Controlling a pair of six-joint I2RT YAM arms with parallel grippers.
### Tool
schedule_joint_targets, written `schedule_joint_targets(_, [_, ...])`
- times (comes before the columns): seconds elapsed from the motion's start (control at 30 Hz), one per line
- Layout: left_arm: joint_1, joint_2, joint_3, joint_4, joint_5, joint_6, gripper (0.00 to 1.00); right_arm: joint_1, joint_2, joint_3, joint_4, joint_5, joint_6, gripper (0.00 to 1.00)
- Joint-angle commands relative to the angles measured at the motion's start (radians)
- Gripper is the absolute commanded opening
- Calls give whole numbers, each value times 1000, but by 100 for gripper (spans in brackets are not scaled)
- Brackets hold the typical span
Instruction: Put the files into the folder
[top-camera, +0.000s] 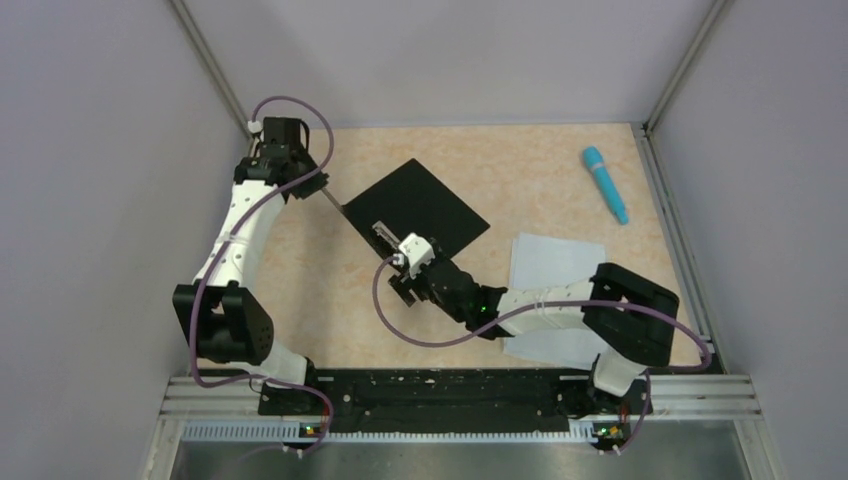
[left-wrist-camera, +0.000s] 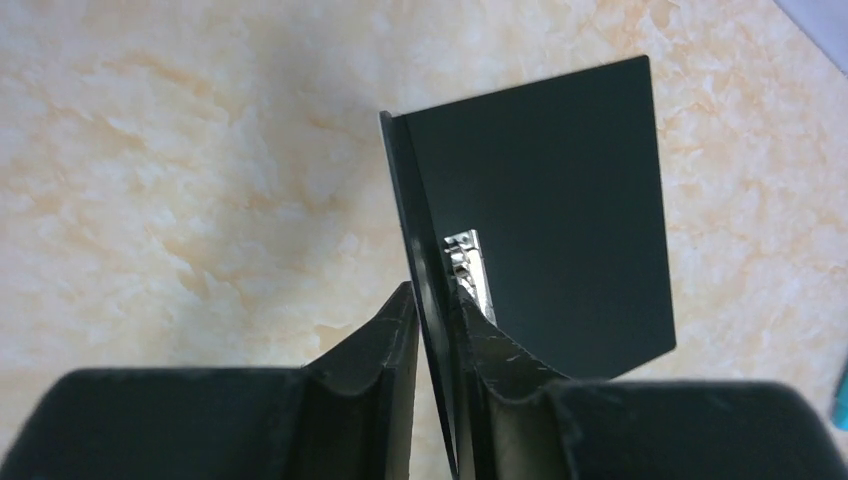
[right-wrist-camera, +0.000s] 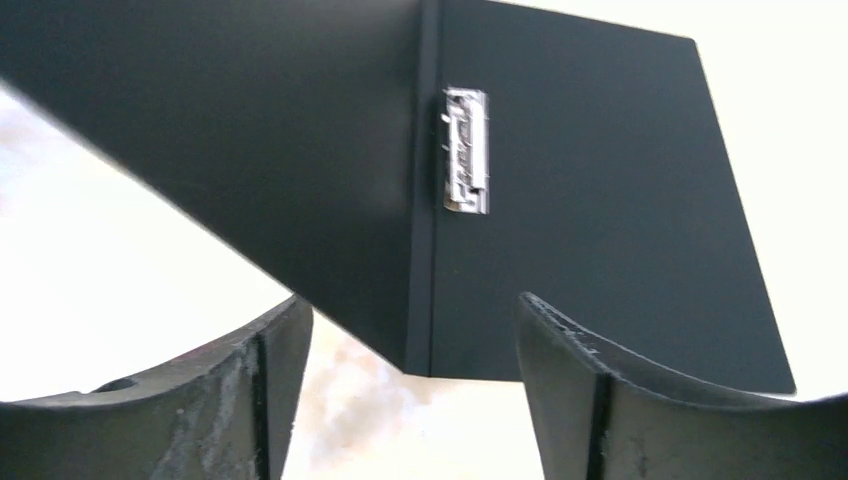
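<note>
Folder (left-wrist-camera: 560, 200) cover tight between left claw (left-wrist-camera: 435, 300) fingers; right claw (right-wrist-camera: 410, 300) wide apart, empty, near clip (right-wrist-camera: 466, 150)

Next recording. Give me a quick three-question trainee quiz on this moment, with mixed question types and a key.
1. True or false: the left gripper pinches the raised cover of the folder.
2. Fill the gap: the right gripper faces the metal clip with its jaws ____.
3. Pick one: the files lie A) inside the folder, B) on the table, right of the folder, C) in the left gripper.
Key: 1 true; 2 open; 3 B.
</note>
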Motion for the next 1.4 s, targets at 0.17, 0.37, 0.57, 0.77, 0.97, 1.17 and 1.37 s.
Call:
schedule_joint_targets(0.17, [121,-53,-133,211,192,200,33,27,-312,-123,-47,-204,141,83])
schedule_joint_targets(0.37, [167,-52,-106,103,25,169,60,24,-360,-66,-144,-194,153,88])
schedule_joint_targets(0.57, [180,-82,-151,51,-120,117,58,-12,-288,29,-168,-245,211,87])
schedule_joint_targets(0.77, [193,-140,-204,43,-184,77,60,-85,-190,174,-313,-260,311,87])
schedule_joint_targets(0.97, [197,-248,-171,11,-337,39,70,-101,55,437,-526,-223,318,86])
schedule_joint_targets(1.17, [188,-299,-139,51,-171,40,72,-155,280,698,-696,-150,348,83])
schedule_joint_targets(1.37, [88,-204,-176,97,-48,-10,72,-223,516,950,-796,-113,268,79])
